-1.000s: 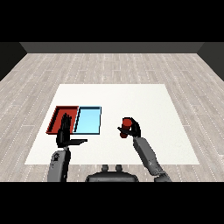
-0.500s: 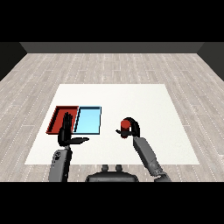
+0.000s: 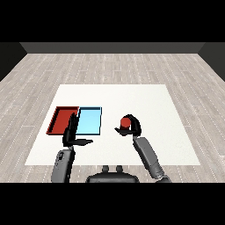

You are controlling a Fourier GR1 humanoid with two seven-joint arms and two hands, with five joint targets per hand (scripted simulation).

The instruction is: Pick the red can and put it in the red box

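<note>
Your right hand (image 3: 132,128) curls round the red can (image 3: 125,122), right of the red tray (image 3: 56,121); judged rigid, light, smooth: hold mid-body.

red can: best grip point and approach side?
Grip the red can round its side wall, coming from the robot's right. It stands upright right of the light blue tray, so the curved side suits a wrapping hold. The right hand is already curled round it that way.
</note>
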